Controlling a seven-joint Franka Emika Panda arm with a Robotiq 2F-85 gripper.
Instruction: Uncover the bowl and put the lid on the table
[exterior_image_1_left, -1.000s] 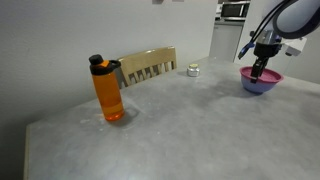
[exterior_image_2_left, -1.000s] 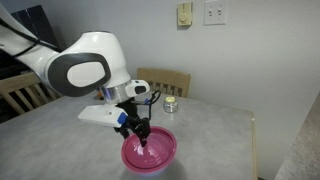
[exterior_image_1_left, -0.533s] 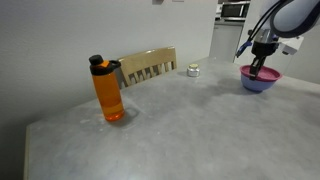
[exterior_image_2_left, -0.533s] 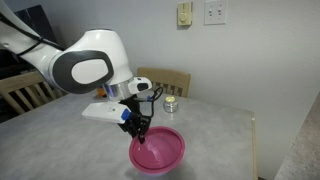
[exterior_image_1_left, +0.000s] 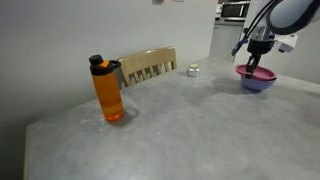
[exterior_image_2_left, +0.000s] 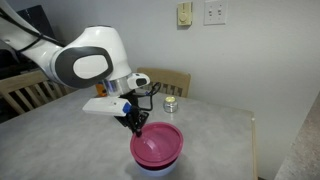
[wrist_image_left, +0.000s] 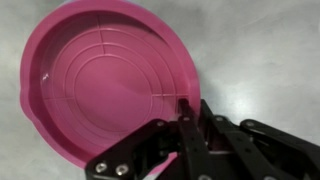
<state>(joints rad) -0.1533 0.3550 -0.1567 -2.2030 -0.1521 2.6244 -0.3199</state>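
Lid, a flat round magenta-pink plastic disc (wrist_image_left: 100, 80): in my wrist view the gripper (wrist_image_left: 185, 120) is clamped on its rim at 4 o'clock. In both exterior views I see it over the small round periwinkle-blue plastic bowl (exterior_image_1_left: 260, 86) on the light grey matte table (exterior_image_1_left: 190, 120); contact between them I cannot tell. Tall orange plastic bottle (exterior_image_1_left: 108, 92) stands well apart, at the bowl's 9 o'clock.

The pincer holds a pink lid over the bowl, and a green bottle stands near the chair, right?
Not green: the bottle is orange, as an exterior view shows. It does stand near the chair, and the pincer holds the pink lid over the bowl.
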